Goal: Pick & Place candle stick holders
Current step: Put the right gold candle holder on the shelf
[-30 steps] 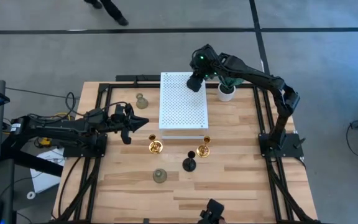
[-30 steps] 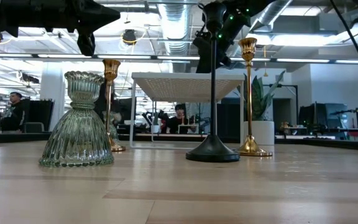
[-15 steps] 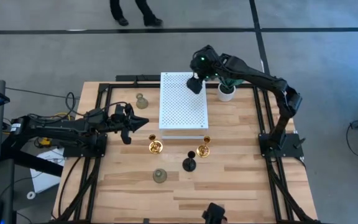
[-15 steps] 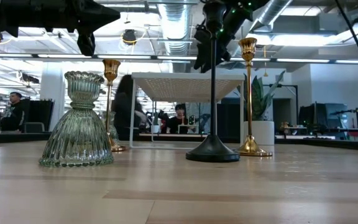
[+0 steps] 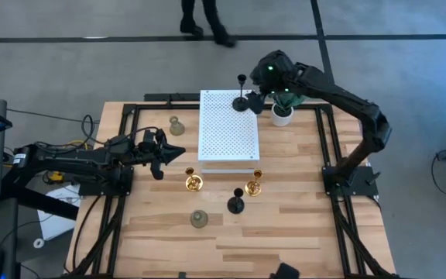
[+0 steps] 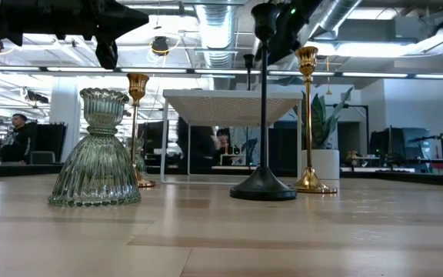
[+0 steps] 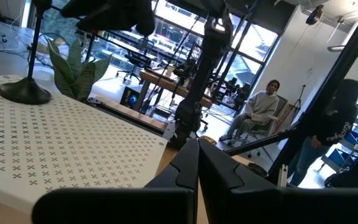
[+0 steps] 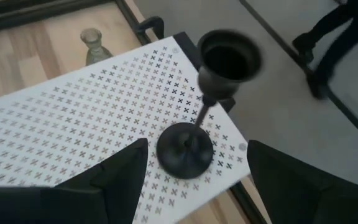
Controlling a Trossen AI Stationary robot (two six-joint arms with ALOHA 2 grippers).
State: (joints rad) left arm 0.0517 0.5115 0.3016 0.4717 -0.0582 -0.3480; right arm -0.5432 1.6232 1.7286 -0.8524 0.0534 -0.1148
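Over on the left, your left gripper (image 5: 169, 153) hangs above the desk (image 5: 300, 232) near its left edge, just waiting; its fingers (image 7: 219, 168) look pressed together with nothing between them, so that arm is parked clear of the work.

Next, a pale grey-green holder (image 5: 176, 125) sits near the far left of the desk, just beside the white perforated shelf (image 5: 227, 136), still to be collected. Its twin, the second grey-green holder (image 5: 199, 219), stands near the front, the closest thing to the low camera.

Moving across, two gold holders (image 5: 194, 183) and (image 5: 254, 186) stand on the wood just in front of the shelf, with a tall black holder (image 5: 236, 204) between them and a little nearer the front. I'd judge those are queued for the same trip up onto the shelf.

Now the action: the other black holder (image 8: 194, 118) stands upright on the shelf's far right corner, close to the edge. Your right gripper (image 5: 265, 81) is just beside it on the right, and its fingers (image 8: 120, 177) are spread wide with the base sitting free between them, gripping nothing. That reads as a release, with the holder standing on its own.

The potted plant (image 5: 283, 111) is just right of the shelf, right under that arm, so lift clear before swinging back.
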